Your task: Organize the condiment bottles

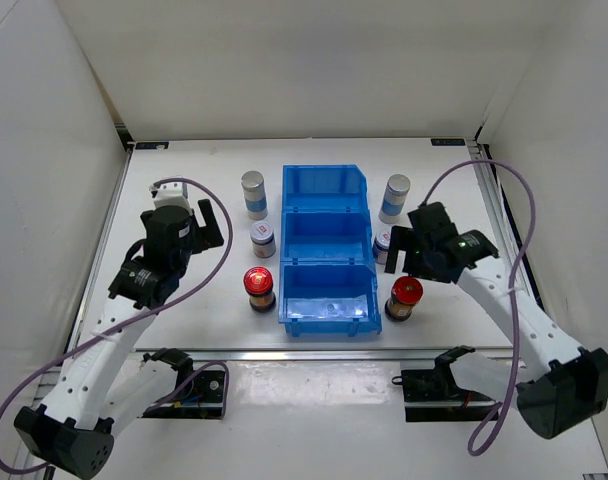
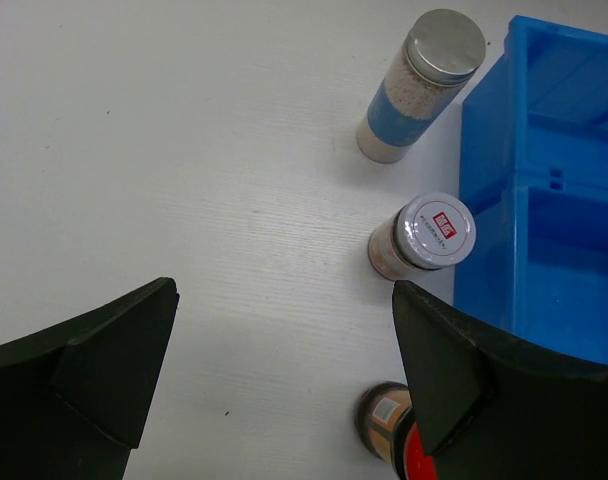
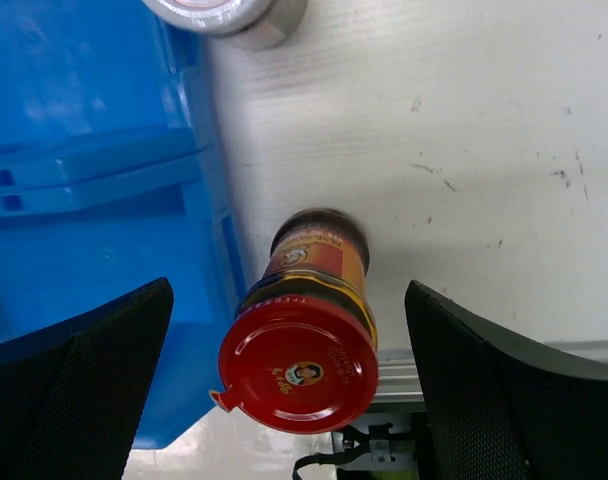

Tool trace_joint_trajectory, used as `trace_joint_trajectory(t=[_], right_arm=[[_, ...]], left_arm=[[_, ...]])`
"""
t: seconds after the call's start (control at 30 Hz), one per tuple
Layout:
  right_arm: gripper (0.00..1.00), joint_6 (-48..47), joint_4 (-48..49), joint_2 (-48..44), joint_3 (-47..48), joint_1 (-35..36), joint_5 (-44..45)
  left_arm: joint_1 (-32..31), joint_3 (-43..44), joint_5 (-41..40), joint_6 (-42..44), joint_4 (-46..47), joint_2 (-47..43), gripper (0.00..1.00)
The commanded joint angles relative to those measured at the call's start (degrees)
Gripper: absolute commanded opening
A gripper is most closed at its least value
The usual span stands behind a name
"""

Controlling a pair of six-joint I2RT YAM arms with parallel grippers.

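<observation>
Six condiment bottles stand beside a blue bin. On its left are a tall grey-capped bottle, a short white-lidded one and a dark red-capped one. On its right are a grey-capped one, a white-lidded one partly hidden by my right gripper, and a red-capped one. My left gripper is open and empty, left of the left row. My right gripper is open, its fingers either side of the right red-capped bottle, not touching it.
The bin has three compartments in a row, all without bottles. Its wall is close to the left of the right red-capped bottle. The table's front rail runs just below the bottles. White walls enclose the table.
</observation>
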Motion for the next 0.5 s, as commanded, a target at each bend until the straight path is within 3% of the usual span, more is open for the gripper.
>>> trace_joint_trajectory(t=[0.0,0.07,0.17,0.37,0.4,0.47], right_arm=[[1.00,5.0,-2.3,2.1,-0.7,4.1,7.1],[0.98,6.3,-3.1,4.6,-0.7,4.7,7.9],[0.85,7.5,-3.1,6.0,-1.9,5.2,7.6],[0.44,9.3,-3.6,3.4,-3.1,6.5,6.7],[0.32,9.8,-4.8,2.0,-2.4,6.5,8.2],[0.21,9.8,-5.8,0.5,-0.9,6.5,9.8]], left_arm=[[0.0,-0.4,-3.0,-0.9,-0.7,0.3,1.00],[0.0,-0.4,-3.5,-0.9,-0.7,0.3,1.00],[0.0,-0.9,-4.1,-0.9,-0.7,0.3,1.00],[0.0,-0.9,-5.2,-0.9,-0.7,0.3,1.00],[0.0,-0.9,-5.2,-0.9,-0.7,0.3,1.00],[0.0,-0.9,-5.2,-0.9,-0.7,0.3,1.00]])
